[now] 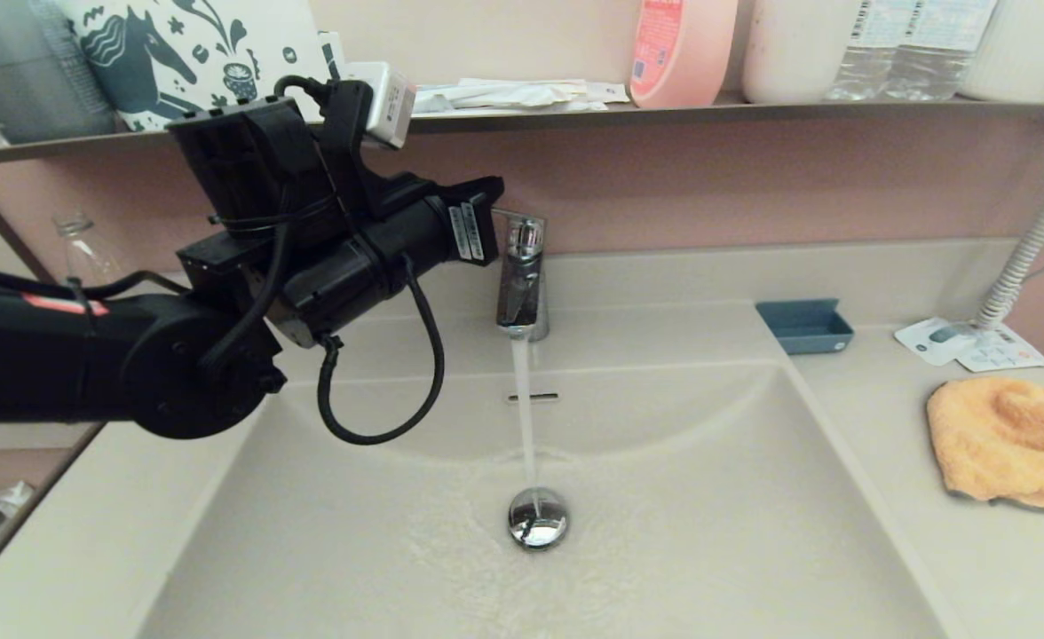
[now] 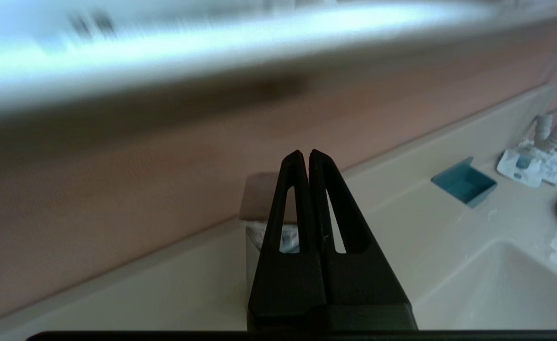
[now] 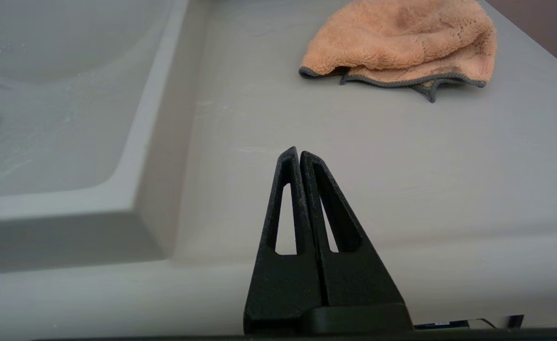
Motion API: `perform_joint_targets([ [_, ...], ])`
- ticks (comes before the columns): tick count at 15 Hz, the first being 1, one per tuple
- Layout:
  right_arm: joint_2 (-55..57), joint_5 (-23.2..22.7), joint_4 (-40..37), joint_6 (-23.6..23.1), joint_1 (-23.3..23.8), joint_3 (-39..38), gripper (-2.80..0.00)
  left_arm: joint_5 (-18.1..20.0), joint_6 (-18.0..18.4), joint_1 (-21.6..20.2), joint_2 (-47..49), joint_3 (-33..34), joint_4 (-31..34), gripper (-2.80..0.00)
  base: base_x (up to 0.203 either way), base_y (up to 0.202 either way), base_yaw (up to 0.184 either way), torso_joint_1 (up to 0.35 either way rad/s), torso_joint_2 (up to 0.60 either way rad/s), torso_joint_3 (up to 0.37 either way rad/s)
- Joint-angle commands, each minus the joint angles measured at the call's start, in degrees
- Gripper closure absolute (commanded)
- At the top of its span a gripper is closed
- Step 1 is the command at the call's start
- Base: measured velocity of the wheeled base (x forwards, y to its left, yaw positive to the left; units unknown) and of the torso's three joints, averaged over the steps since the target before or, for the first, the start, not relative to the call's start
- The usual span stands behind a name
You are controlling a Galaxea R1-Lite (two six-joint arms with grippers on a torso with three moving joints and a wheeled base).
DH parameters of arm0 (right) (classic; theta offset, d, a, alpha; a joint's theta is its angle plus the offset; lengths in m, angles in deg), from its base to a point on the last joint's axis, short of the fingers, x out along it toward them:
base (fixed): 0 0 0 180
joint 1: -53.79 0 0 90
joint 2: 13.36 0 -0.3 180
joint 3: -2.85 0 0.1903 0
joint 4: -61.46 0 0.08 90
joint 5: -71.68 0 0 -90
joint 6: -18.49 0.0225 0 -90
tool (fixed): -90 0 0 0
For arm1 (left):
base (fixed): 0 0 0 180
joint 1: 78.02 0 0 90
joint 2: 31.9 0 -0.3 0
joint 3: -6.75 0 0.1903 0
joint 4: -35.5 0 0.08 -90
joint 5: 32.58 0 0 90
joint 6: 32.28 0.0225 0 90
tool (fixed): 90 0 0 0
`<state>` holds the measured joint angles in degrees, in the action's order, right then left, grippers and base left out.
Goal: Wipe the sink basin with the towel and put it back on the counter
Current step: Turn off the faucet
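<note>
Labels on the pink bottle (image 1: 682,49) and water bottles (image 1: 917,44) are illegible.

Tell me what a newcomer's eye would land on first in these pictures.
First, the big black left arm reaching across the back left of the sink basin, its left gripper shut and held at the chrome faucet. Next, the stream of water running from that faucet onto the round drain plug. Then the orange towel, crumpled on the counter to the basin's right, with the shut right gripper low over the counter near it.
</note>
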<state>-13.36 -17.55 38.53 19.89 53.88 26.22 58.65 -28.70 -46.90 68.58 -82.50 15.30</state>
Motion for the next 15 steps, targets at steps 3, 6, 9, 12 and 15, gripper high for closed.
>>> perform_joint_targets([
  [3, 0.0, 0.0, 0.0, 0.0, 0.0, 0.0, 0.0, 0.0, 0.0, 0.0, 0.1, 0.7, -0.3, 0.0, 0.0, 0.0, 0.0, 0.0, 0.0, 0.0],
  [6, 0.0, 0.0, 0.0, 0.0, 0.0, 0.0, 0.0, -0.1, 0.0, 0.0, -0.3, 3.4, -0.5, 0.0, 0.0, 0.0, 0.0, 0.0, 0.0, 0.0],
  [9, 0.0, 0.0, 0.0, 0.0, 0.0, 0.0, 0.0, -0.1, 0.0, 0.0, -0.6, 6.1, -0.6, 0.0, 0.0, 0.0, 0.0, 0.0, 0.0, 0.0],
  [12, 0.0, 0.0, 0.0, 0.0, 0.0, 0.0, 0.0, 0.0, -0.1, 0.0, -1.7, 7.5, -0.7, 0.0, 0.0, 0.0, 0.0, 0.0, 0.0, 0.0],
  [15, 0.0, 0.0, 0.0, 0.0, 0.0, 0.0, 0.0, 0.0, -0.1, 0.0, -5.4, 8.4, -0.6, 0.0, 0.0, 0.0, 0.0, 0.0, 0.0, 0.0],
])
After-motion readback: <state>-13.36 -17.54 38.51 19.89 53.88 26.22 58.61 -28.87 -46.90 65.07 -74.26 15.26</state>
